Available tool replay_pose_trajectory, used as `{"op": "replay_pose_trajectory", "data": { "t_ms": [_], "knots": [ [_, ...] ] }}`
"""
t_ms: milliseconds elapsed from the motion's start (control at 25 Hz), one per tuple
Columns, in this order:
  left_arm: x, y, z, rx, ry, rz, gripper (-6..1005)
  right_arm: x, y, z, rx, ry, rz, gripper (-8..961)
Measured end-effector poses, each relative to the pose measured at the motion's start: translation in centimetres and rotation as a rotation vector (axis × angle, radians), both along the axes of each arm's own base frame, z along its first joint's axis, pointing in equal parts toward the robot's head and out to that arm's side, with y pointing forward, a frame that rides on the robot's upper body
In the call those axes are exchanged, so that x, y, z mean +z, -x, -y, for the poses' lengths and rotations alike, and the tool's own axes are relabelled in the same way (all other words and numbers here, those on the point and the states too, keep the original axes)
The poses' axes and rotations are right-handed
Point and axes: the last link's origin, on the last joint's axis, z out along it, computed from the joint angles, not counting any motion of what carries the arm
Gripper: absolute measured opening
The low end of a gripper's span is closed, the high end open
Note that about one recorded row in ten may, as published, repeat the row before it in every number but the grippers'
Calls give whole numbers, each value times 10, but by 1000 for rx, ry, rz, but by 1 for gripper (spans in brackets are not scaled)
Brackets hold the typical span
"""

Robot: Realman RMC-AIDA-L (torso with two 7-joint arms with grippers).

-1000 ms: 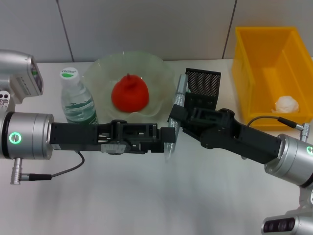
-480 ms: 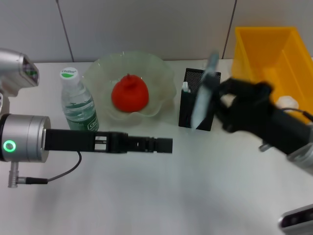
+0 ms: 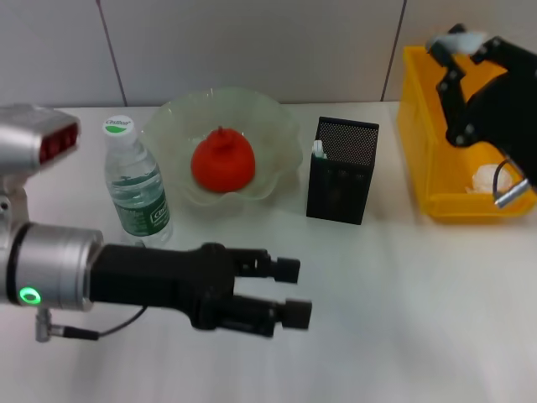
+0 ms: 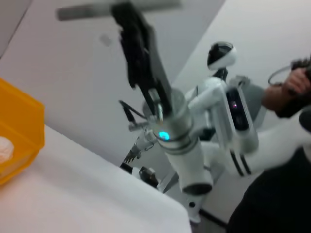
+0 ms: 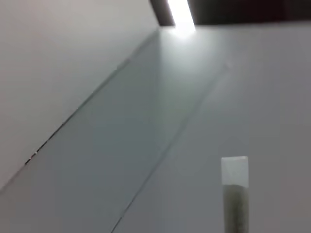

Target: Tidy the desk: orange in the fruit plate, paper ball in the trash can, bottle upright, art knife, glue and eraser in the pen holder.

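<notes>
Since the earlier frames both arms have separated: the right gripper (image 3: 457, 42), a second ago meeting the left one at the middle of the bench, has swung up to 2 o'clock above the trash can, and the left gripper (image 3: 289, 292) has drawn back to about 7 o'clock over the near bench. Bench (image 3: 403, 319): white, carries everything. Trash can (image 3: 436, 126): yellow, at 3 o'clock on the right edge, with the paper ball (image 3: 492, 178) lying inside on its floor; the left wrist view shows a corner of the same bin (image 4: 19, 126) with the white wad (image 4: 6, 148) in it. Fruit plate (image 3: 277, 134): pale green, at 11 o'clock, holding the orange (image 3: 223, 161) at its centre. Bottle (image 3: 134, 185): upright at 9 o'clock, just beside the plate, white cap on top. Pen holder (image 3: 340, 180): black mesh, standing between plate and trash can, a small white item showing at its rim; I cannot tell what else is inside. Left gripper: fingers apart, holding nothing. Right gripper: clamped on a slim pale object raised above the trash can; in the right wrist view this shows as a narrow grey-green stick with a white tip (image 5: 234, 194).
</notes>
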Motion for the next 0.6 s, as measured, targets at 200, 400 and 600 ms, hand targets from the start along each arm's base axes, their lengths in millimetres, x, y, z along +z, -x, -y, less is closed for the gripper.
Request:
{"op": "replay_pose_trajectory", "data": {
  "t_ms": [200,400,600],
  "knots": [
    [-10,6,3,-52,-38,-18,829,3,-4,-19,-113,219,-121,143],
    [-12,9,1,-52,-63,-29,828,22,-6,-32,-185,466,-222,151],
    [-13,10,2,-67,-73,-33,829,46,0,-43,-284,704,-254,160]
  ]
}}
